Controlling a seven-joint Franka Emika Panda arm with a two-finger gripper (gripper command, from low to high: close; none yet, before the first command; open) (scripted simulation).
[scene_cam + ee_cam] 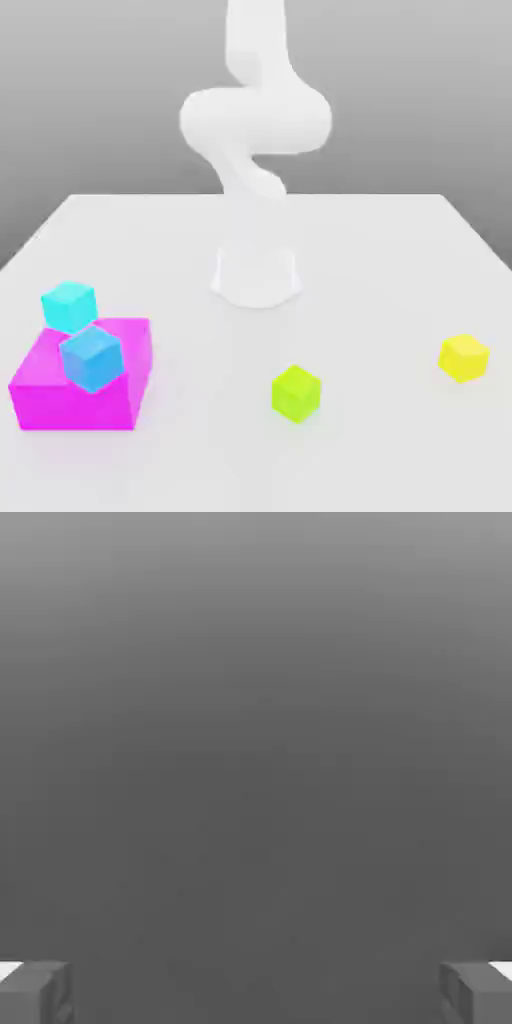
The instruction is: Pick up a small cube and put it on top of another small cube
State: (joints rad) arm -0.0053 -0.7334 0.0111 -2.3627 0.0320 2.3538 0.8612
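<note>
- Four small cubes seen in the exterior view; which one is meant to be lifted cannot be told. As no side is visibly longer, no long axis can be assigned to any.
- Green cube (297, 394): seated flat on the pale surface (220, 440), well in from its far edge, between the magenta block (78, 408) and the yellow cube (464, 358). Turned askew to the far edge, with an upright edge presented to the viewer.
- Yellow cube: flat on the surface, towards its edge on the exterior view's right. Also turned cornerwise, with two side faces exposed.
- Cyan cube (69, 308): seen over the block's far corner on the exterior view's left; turned, with an upright edge facing the viewer.
- Blue cube (92, 359): seen over the block's near top edge, likewise turned cornerwise. Contact between it, the cyan cube and the block cannot be made out.
- Magenta block: set flat near the surface's edge on the exterior view's left, its front face turned to the viewer. Its longer axis cannot be judged.
- Arm (257, 120): stood upright, its base towards the surface's far edge.
- Gripper (256, 993): fingers spread wide in the hand view, with nothing gripped between them.
</note>
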